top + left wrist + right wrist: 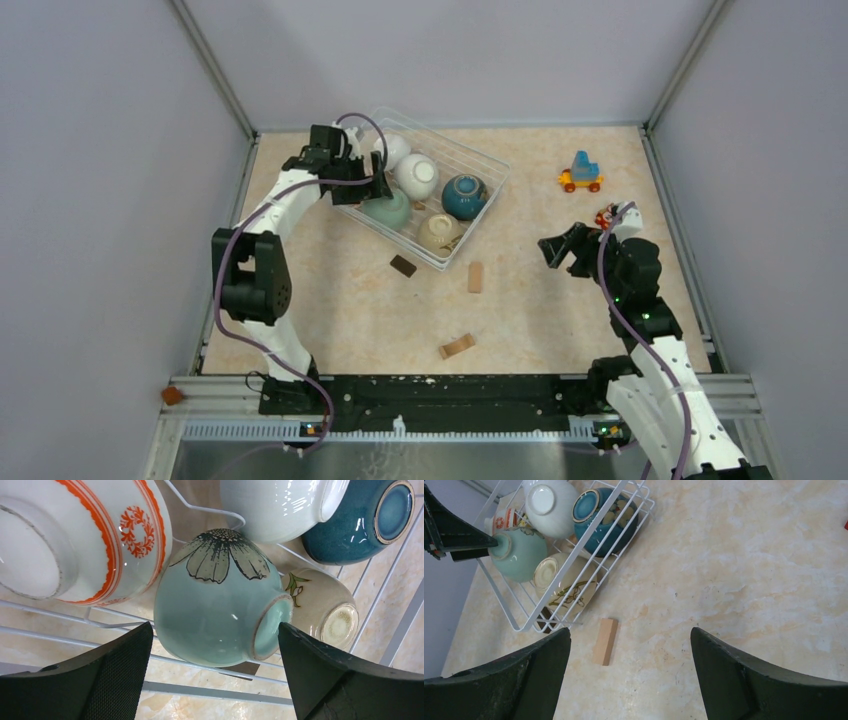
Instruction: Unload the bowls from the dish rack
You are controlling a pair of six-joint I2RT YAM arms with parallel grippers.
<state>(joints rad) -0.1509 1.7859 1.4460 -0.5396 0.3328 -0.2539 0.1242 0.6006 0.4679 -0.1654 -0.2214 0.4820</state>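
The white wire dish rack (450,135) stands at the back left with several bowls in it. In the left wrist view a pale green bowl (220,610) with a dark flower stands upside down between my fingers. My left gripper (214,625) is open around it, the right fingertip close to its foot. Beside it are a white bowl with orange-red pattern (85,540), a white bowl (280,507), a dark teal bowl (360,525) and a beige bowl (325,610). My right gripper (560,245) hangs open over bare table, right of the rack (594,530).
A light wooden block (476,277) and a dark block (403,265) lie just in front of the rack. Another wooden piece (457,346) lies nearer the arm bases. A colourful toy train (581,173) stands at the back right. Grey walls close in the table.
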